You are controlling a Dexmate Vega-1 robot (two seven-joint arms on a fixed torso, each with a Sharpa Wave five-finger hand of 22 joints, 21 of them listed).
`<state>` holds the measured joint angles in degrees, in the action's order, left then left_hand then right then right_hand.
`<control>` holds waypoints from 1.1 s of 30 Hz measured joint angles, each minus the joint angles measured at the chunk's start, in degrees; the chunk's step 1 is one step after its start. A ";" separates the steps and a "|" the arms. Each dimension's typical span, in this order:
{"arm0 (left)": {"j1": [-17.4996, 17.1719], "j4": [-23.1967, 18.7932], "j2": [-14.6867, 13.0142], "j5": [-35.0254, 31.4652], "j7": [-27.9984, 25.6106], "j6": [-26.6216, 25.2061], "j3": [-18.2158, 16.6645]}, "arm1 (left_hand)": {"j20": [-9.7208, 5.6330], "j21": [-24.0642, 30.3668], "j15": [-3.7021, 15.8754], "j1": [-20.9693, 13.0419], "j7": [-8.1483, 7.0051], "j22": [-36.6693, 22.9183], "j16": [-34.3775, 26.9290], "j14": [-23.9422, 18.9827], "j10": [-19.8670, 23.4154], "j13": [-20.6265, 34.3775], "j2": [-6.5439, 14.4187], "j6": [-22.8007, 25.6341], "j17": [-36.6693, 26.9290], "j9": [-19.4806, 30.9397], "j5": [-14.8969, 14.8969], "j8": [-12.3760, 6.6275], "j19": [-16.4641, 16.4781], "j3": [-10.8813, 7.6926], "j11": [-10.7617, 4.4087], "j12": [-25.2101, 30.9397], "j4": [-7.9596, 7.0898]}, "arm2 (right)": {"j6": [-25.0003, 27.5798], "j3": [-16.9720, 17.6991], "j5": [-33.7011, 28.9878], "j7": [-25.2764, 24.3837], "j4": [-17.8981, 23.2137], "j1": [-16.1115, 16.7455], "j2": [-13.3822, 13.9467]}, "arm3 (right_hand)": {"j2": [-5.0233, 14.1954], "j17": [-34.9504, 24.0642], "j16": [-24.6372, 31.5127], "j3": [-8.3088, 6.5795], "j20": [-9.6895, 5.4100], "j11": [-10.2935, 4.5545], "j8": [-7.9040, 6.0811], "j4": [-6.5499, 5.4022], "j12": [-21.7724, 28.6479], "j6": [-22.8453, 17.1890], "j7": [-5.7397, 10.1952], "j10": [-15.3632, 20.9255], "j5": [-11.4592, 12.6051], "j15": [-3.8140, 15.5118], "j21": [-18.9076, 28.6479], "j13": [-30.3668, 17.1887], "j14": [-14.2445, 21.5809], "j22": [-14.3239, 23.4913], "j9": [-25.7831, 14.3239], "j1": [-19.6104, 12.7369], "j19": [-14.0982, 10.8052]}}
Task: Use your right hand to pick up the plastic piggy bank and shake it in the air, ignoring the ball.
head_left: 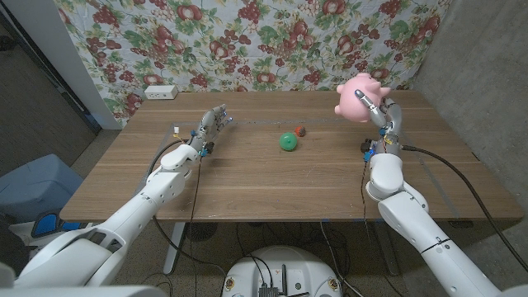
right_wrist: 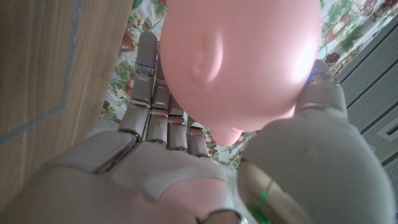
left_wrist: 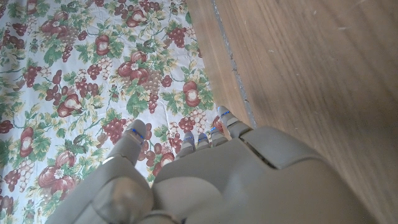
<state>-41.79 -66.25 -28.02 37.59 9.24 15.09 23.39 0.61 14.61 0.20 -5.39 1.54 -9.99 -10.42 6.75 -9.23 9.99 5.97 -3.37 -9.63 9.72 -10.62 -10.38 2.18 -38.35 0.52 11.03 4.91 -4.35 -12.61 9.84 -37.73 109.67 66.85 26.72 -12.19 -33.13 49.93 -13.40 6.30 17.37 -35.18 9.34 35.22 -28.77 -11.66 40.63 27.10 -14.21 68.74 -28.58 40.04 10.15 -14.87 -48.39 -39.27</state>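
One pink piggy bank [head_left: 360,98] gripped in right hand [head_left: 381,111], lifted clear above table [head_left: 247,177] at far right. Left hand [head_left: 210,125] holds nothing, fingers apart. Green ball [head_left: 288,142] mid-table, untouched. Risk: smooth round plastic could slip from fingers [right_wrist: 152,81] if shake too sharp
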 measured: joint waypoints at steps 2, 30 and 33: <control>0.00 0.00 0.00 -0.06 -0.04 -0.07 0.00 | 0.00 0.00 0.00 0.00 0.01 0.00 0.00 0.00 0.00 0.00 0.00 0.01 0.00 0.00 0.00 0.00 0.00 0.00 0.00 0.00 0.00 | 0.00 -0.15 0.00 0.00 0.74 -0.14 1.89 | 0.00 0.00 0.00 0.00 0.00 0.00 0.00 0.00 0.00 0.00 0.00 0.00 0.00 0.00 0.00 0.00 0.00 0.00 0.00 0.00 0.00; -1.13 -2.13 -0.46 -0.22 -1.16 -0.45 0.01 | 0.00 -0.42 0.00 -0.38 0.21 0.00 0.00 0.00 0.00 0.00 0.38 0.20 0.00 0.00 0.00 0.00 -0.01 0.00 0.00 0.00 0.00 | 14.89 -2.42 4.76 21.86 6.94 -3.75 19.83 | 0.00 0.00 0.00 0.00 0.85 0.22 0.00 0.00 0.00 0.00 0.00 0.23 0.00 0.01 0.00 0.00 -0.01 0.00 0.00 0.00 0.85; -1.28 -2.34 -0.51 -0.20 -1.31 -0.45 -0.05 | 0.00 -0.42 0.00 -0.38 0.21 0.00 0.00 0.00 0.00 0.00 0.38 0.20 0.00 0.00 0.00 0.00 -0.01 0.00 0.00 0.00 0.00 | 15.63 -2.72 5.03 22.61 7.68 -4.18 21.31 | 0.00 0.00 0.00 0.00 0.85 0.22 0.00 0.00 0.00 0.00 0.00 0.23 0.00 0.01 0.00 0.00 -0.01 0.00 0.00 0.00 0.85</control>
<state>-43.07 -68.59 -28.53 37.38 7.93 14.65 23.34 0.61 14.19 0.20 -5.77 1.75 -9.99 -10.42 6.75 -9.23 9.99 6.35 -3.16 -9.63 9.72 -10.62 -10.38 2.17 -38.35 0.51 11.04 4.91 11.28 -15.33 14.87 -15.12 117.35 62.67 48.03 -12.19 -33.13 49.93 -13.40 7.15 17.60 -35.19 9.34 35.22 -28.77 -11.66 40.86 27.10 -14.20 68.74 -28.58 40.03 10.15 -14.87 -48.39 -38.42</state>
